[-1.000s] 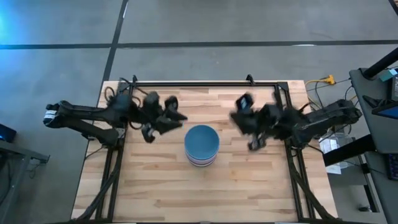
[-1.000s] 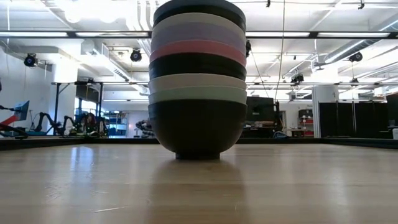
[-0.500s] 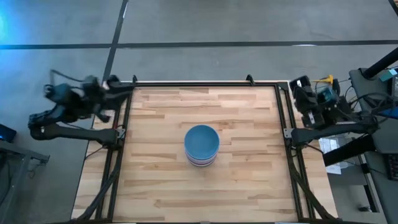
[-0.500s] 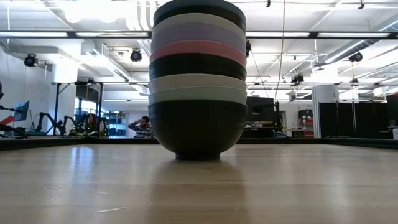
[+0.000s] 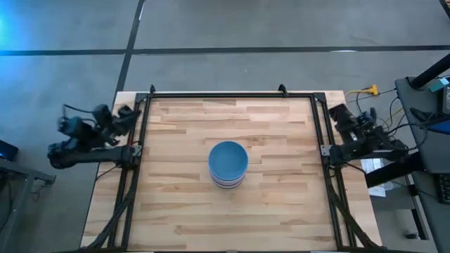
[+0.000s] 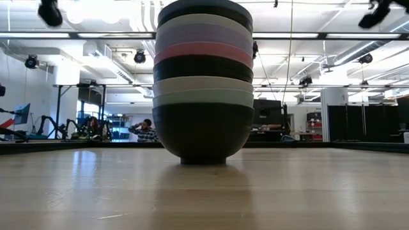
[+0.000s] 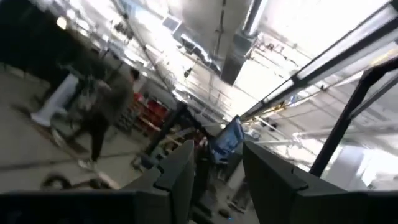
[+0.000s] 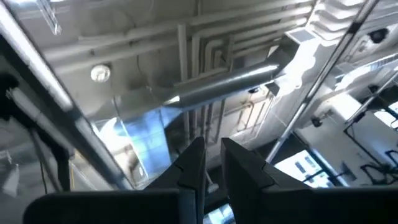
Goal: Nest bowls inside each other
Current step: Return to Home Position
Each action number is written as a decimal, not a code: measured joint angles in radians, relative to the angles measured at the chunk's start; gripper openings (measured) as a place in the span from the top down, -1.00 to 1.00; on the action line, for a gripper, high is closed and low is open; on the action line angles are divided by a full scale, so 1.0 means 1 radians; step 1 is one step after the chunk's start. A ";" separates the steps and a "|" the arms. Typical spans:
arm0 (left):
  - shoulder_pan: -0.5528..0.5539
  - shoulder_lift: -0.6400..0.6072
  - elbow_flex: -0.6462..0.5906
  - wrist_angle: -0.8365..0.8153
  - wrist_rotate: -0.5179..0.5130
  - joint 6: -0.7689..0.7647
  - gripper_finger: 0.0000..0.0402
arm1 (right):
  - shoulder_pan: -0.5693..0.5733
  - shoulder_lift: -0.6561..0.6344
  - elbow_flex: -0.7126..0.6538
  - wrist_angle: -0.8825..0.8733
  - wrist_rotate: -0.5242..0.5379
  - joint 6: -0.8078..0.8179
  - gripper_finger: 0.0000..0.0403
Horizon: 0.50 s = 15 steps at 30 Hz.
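Note:
The bowls stand nested in one stack (image 5: 228,164) at the middle of the table, the blue bowl on top. In the low view the stack (image 6: 203,83) rests on the foot of a black bowl (image 6: 202,131), with green, white, black, pink, lavender, white and black rims above it. My left gripper (image 5: 126,112) is drawn back over the table's left frame, empty, its fingers a little apart (image 7: 219,168). My right gripper (image 5: 339,112) is drawn back beyond the right frame, empty, its fingers nearly together (image 8: 213,162). Both wrist views look up at the ceiling.
A black metal frame (image 5: 225,93) runs along the table's far, left and right edges. Bare wooden tabletop (image 5: 281,204) lies all around the stack. Cables and equipment (image 5: 380,161) sit off the right side. A person (image 6: 147,131) shows far off in the room.
Both arms have pulled away from beside the stack, the left toward the table's left edge and the right toward the right edge, and have come down a little, still high above the tabletop. The stack of bowls has stayed where it was.

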 joint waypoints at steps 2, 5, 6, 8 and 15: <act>0.000 -0.049 -0.079 0.025 -0.008 -0.056 0.39 | 0.001 0.007 -0.083 0.103 0.010 0.026 0.77; -0.002 -0.034 -0.161 0.025 0.006 -0.120 0.39 | 0.003 0.034 -0.098 0.021 0.054 0.095 0.77; -0.003 -0.014 -0.181 0.068 0.012 -0.141 0.39 | 0.003 0.035 -0.100 -0.038 0.057 0.130 0.77; -0.002 0.018 -0.245 0.129 0.009 -0.191 0.39 | 0.003 0.042 -0.104 -0.149 0.062 0.199 0.77; -0.003 -0.038 -0.488 0.324 0.123 -0.372 0.39 | 0.003 0.025 -0.103 -0.465 0.009 0.387 0.77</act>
